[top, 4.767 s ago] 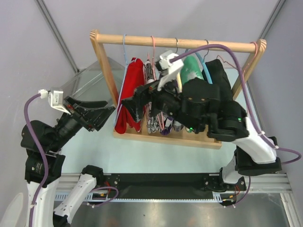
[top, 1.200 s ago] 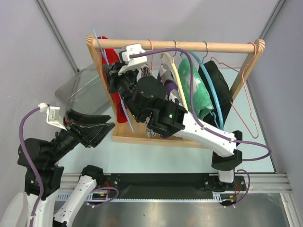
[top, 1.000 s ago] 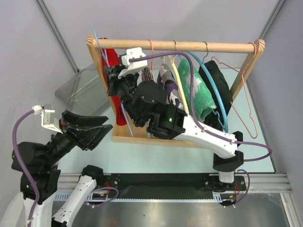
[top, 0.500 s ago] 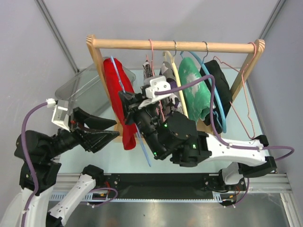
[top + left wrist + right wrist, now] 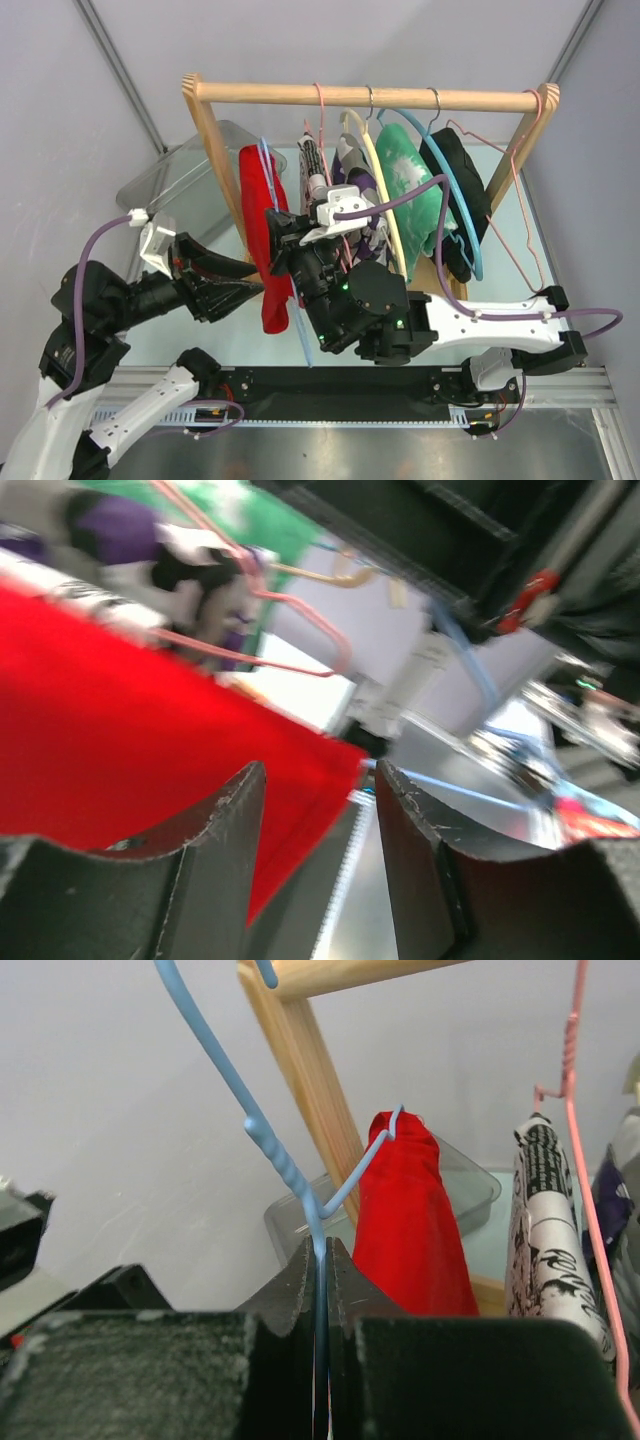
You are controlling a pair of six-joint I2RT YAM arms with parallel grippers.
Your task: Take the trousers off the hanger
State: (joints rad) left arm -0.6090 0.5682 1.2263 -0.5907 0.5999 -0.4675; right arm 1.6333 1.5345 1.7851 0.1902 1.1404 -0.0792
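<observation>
The right gripper (image 5: 318,1250) has its fingers pinched tight on the wire of the blue hanger (image 5: 290,1175), just below the twisted neck. The red trousers (image 5: 262,240) are draped over that hanger, hanging in front of the left post of the wooden rack (image 5: 370,95). From overhead the hanger's hook sits near the post and is not looped over the top rail. On the other side, the left gripper (image 5: 252,277) points straight at the red cloth with its fingers (image 5: 215,850) spread apart. In the left wrist view the lower edge of the trousers shows in the gap between them, though contact cannot be made out. On the rail hang a patterned garment (image 5: 550,1240), a green garment (image 5: 410,180) and a black garment (image 5: 460,190). A clear plastic bin (image 5: 170,180) sits behind the post.
</observation>
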